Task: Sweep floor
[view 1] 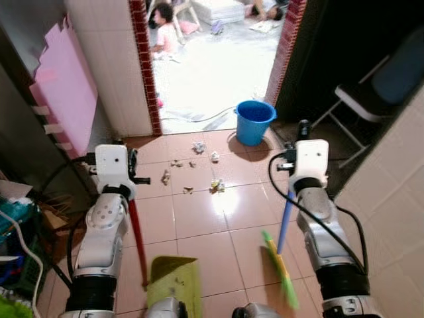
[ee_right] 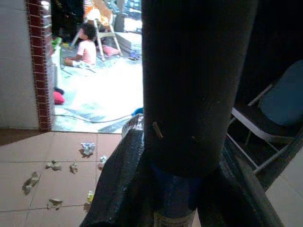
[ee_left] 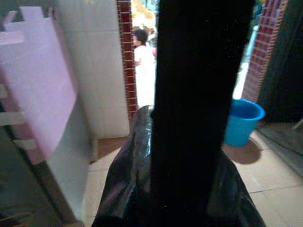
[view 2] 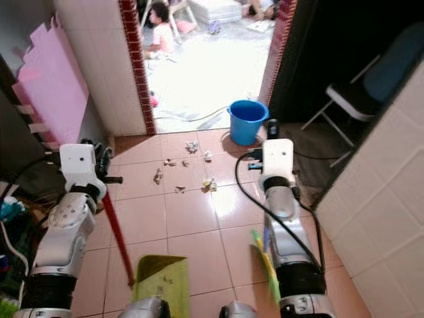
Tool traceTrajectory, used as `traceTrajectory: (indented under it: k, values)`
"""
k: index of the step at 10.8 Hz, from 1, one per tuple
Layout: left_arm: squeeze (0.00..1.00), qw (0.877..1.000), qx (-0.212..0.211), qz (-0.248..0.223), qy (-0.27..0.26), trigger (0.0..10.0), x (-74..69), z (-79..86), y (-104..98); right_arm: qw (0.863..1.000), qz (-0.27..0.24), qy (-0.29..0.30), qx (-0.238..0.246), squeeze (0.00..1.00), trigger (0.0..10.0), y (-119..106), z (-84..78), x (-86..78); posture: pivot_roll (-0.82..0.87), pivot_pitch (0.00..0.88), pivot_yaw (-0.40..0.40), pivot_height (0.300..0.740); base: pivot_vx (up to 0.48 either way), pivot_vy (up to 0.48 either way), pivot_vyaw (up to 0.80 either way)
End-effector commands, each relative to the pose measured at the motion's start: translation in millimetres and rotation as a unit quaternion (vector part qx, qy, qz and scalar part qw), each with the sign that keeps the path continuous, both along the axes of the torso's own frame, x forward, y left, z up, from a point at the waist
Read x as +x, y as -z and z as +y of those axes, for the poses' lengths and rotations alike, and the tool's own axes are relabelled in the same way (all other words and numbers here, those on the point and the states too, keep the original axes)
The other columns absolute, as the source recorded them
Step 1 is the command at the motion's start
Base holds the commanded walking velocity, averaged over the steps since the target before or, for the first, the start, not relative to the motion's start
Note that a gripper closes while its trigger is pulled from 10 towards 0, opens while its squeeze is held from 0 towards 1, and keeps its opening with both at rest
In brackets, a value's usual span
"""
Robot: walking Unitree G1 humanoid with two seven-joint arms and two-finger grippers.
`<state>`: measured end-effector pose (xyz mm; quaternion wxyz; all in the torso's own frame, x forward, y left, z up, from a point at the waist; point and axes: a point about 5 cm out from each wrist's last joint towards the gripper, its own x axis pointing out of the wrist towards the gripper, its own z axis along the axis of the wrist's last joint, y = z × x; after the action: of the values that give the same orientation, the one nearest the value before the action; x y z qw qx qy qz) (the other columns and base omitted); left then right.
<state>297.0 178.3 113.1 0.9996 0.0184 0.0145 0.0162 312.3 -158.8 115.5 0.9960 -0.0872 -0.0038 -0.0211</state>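
My left gripper is shut on the red handle of a green dustpan, which rests on the tiles near my feet. My right gripper is shut on the blue broom handle; the green broom head touches the floor at the lower right. Several crumpled paper scraps lie scattered on the terracotta tiles ahead, between the two arms and the doorway. In the right wrist view the scraps lie left of the dark handle.
A blue bucket stands by the right brick doorpost. A folding chair is in the dark corner at right. A pink foam board leans at left above clutter and cables. A person sits beyond the doorway.
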Motion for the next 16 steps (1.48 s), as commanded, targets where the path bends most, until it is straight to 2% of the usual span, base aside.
traceTrajectory:
  k: [1, 4, 11, 12, 16]
  values:
    - [0.00, 1.000, -0.003, -0.028, 0.001, 10.0, 3.7, -0.4, -11.5, 0.999, -0.043, -0.023, -0.005, 0.00, 10.0, -17.1, 5.4, 1.0, -0.02, 0.000, -0.015, 0.740, 0.000, 0.000, 0.00]
    - [0.00, 0.999, -0.006, -0.036, -0.005, 10.0, 4.0, 3.4, -16.2, 0.998, -0.042, -0.039, -0.006, 0.00, 10.0, -15.2, 11.6, -1.6, -0.01, 0.000, -0.025, 0.740, 0.345, 0.000, 0.00]
    - [0.00, 0.999, -0.014, -0.041, -0.002, 10.0, 4.0, -0.9, -16.4, 0.998, -0.047, -0.048, -0.009, 0.00, 10.0, -17.3, 12.0, 2.0, -0.01, 0.000, -0.033, 0.740, 0.388, 0.000, 0.00]
    - [0.00, 0.999, -0.014, -0.043, -0.008, 10.0, 3.8, -0.1, -17.6, 0.996, -0.060, -0.064, -0.031, 0.00, 10.0, -21.3, 14.5, 2.6, -0.01, 0.000, -0.034, 0.740, 0.431, 0.000, 0.00]
    - [0.00, 0.999, -0.013, -0.042, -0.016, 10.0, 3.5, 1.3, -17.6, 0.995, -0.058, -0.071, -0.029, 0.00, 10.0, -20.5, 17.1, 3.7, 0.00, 0.000, -0.037, 0.740, 0.437, 0.000, 0.00]
